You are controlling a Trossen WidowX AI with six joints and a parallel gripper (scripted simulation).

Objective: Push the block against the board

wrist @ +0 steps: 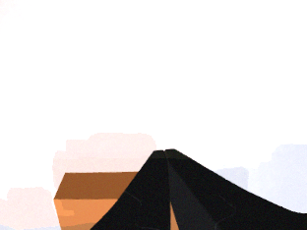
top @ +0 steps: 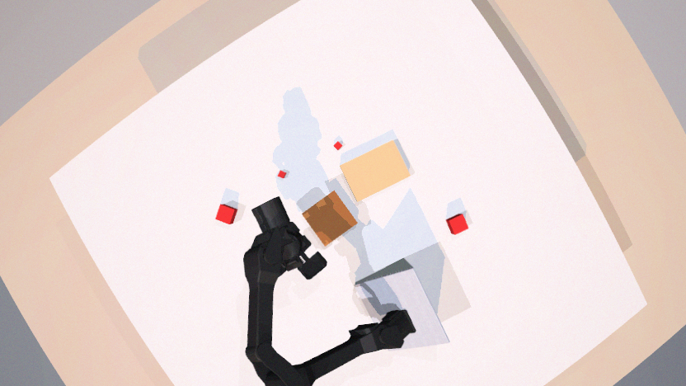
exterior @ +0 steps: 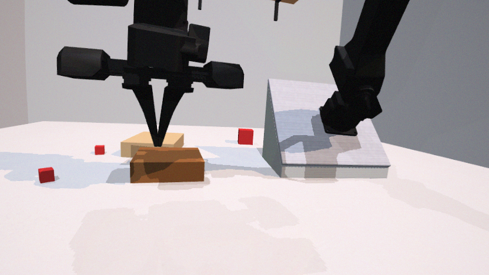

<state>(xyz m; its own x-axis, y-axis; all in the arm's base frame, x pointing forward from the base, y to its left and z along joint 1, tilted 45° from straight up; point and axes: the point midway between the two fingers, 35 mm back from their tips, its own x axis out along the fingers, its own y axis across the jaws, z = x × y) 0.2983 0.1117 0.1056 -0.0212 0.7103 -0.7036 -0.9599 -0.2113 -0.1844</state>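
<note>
White table (top: 479, 120), one brown block (top: 330, 218), one tan board (top: 374, 170), four red cubes (top: 226, 214), closed claw (exterior: 157, 143)

I count one square block (top: 330, 218), brown, and one board (top: 374, 170), pale tan, lying on the white surface (top: 503, 143). Four red cubes (top: 226, 214) sit around them: two larger ones, the one to the left of the block and another at the right (top: 457, 223), and two smaller ones, one near my arm's shadow (top: 281, 174) and one just beside the board's corner (top: 338, 145). There is one grey wedge-shaped ramp (top: 417, 297), which carries the foot of my one arm (top: 261, 307). At its end I have two fingers (exterior: 150, 109), closed together to a point with nothing between them.
</note>
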